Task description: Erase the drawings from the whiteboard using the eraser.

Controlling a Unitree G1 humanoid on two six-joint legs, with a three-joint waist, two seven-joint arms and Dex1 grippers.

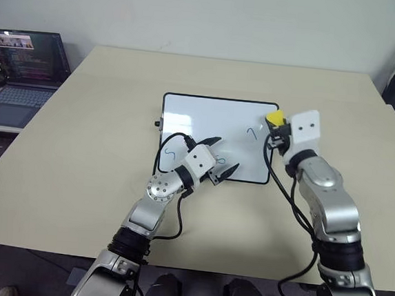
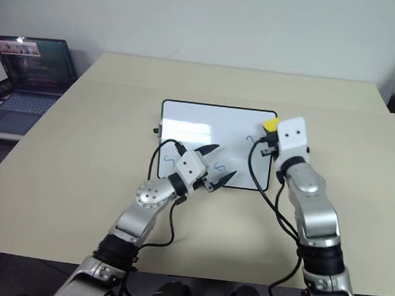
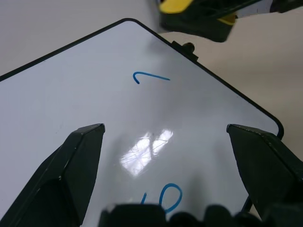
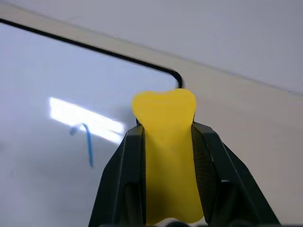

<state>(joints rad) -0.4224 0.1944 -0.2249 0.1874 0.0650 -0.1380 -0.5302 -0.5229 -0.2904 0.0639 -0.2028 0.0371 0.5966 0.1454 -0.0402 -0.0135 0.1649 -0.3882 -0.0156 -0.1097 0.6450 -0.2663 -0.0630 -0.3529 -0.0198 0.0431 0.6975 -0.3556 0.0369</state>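
Clearly the eraser (image 4: 168, 156) is already in hand: the right pincer (image 1: 276, 131) pinches the yellow block between its two black fingers, the yellow end poking out past the fingertips. It hangs over the far right corner of the whiteboard (image 1: 207, 118), lifted clear of the glossy face.

All three blue drawings remain on the board. The hook-shaped mark (image 1: 253, 132) lies just beside the eraser, a little toward the robot's left and slightly nearer the robot. The looped mark (image 3: 165, 197) sits near the board's near edge, right under the left pincer (image 1: 219, 157), whose fingers (image 3: 78, 161) are spread wide with nothing between them. A third squiggle (image 1: 171, 153) lies toward the near left part of the board, beside the left wrist.

The whiteboard rests on the pale surface (image 1: 104, 112) with its long axis running left to right across the robot's front, a small black knob showing on its left short side. So the right arm, which carries the eraser, is the nearer one to the hook mark; my judgement is that the coming stroke calls for lowering the block and sweeping leftward along the board's long axis. The left pincer, hovering over the near edge, looks placed to steady the board.

A laptop (image 1: 24, 70) stands open well apart, off the surface's left side.
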